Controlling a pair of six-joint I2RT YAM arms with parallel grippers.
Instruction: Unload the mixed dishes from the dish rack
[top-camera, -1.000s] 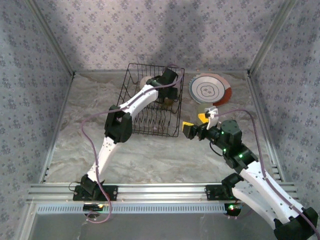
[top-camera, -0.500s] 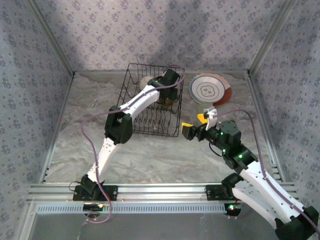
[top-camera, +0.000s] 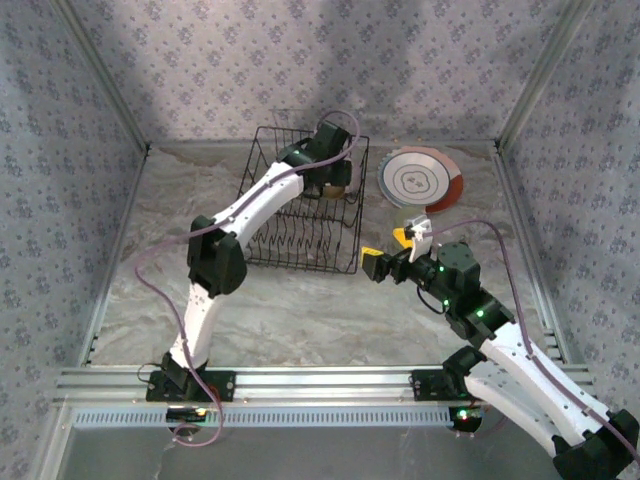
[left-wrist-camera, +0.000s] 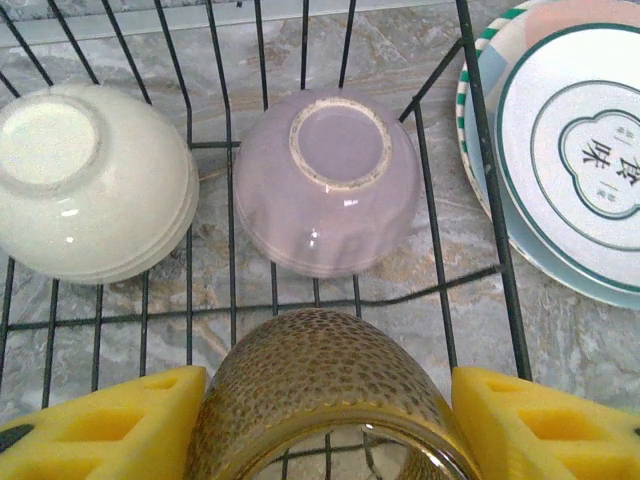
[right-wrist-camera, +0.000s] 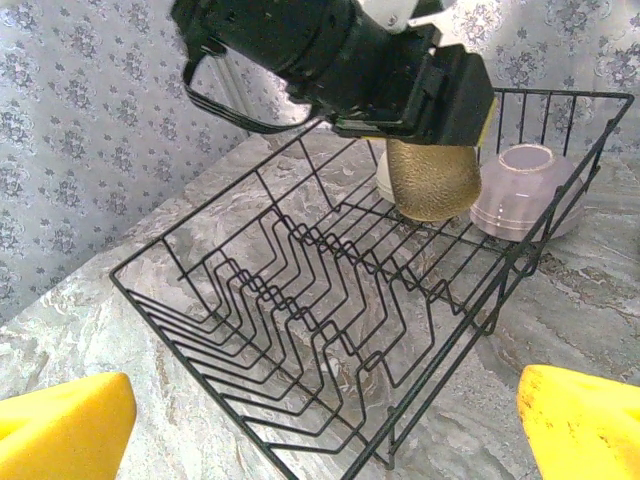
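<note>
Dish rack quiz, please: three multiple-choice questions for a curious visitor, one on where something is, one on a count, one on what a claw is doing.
1. Relative to the dish rack, the plate stack lies:
A) inside it
B) under it
C) on the table, to its right

2. How many bowls are in the rack?
A) one
B) two
C) four

3. The left gripper is:
A) shut on the amber cup
B) open, empty
C) shut on a plate

Answers:
1 C, the plates sit outside the wires.
2 B, a cream bowl and a lavender bowl, both upside down.
3 A, its yellow fingers flank the cup on both sides.
</note>
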